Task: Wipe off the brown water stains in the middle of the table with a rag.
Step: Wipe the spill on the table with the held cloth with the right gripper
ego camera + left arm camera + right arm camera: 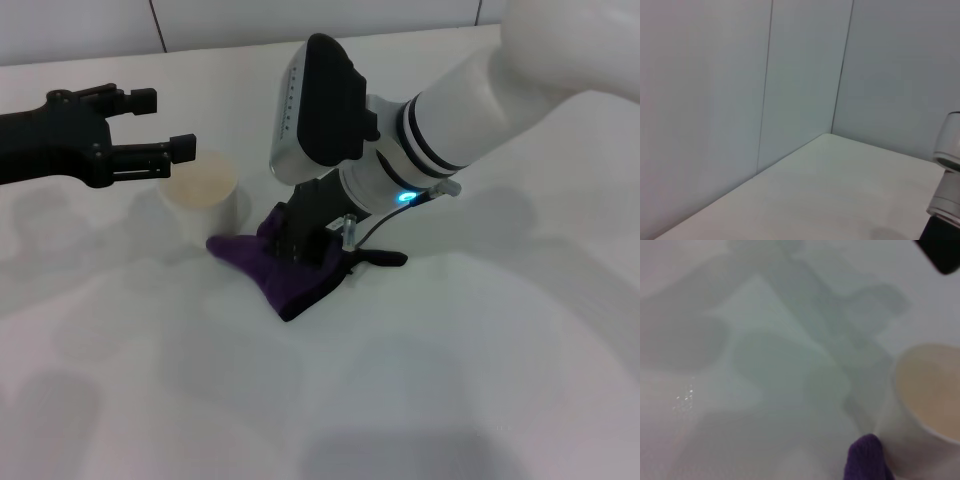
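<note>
Pressing down on the dark purple fleecy rag [290, 270], the right gripper [300, 242] has its black fingers buried in the cloth, jaws clamped on it. The rag lies flat on the plain white table [450, 380], just beside a pale translucent cup with a beige rim [201, 196]; whether the cup holds anything cannot be told. The left gripper [160, 125] hangs above the cup's far side, jaws parted, holding nothing. No stain is visible.

A pale cup [203, 196] stands upright, seemingly empty.
</note>
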### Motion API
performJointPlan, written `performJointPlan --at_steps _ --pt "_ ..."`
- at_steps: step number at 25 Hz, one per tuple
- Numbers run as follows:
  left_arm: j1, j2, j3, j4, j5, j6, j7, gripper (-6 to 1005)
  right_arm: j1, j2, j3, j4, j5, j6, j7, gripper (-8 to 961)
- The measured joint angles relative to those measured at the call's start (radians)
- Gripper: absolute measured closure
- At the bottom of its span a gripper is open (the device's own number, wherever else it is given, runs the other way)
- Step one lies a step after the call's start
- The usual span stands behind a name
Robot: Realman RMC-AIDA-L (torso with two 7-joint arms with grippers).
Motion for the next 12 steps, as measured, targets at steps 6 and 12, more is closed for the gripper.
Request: performJointPlan --at_steps 6,12 --pt "0.002 0.0 0.0 0.0 0.002 0.0 0.0 138 -0.004 -0.002 0.005 0.002 -0.017 0.013 0.017 872" --pt "0.007 0.0 0.0 0.0 0.002 0.0 0.001 138 -0.012 -0.006 0.008 0.002 -0.027 0.026 0.034 868"
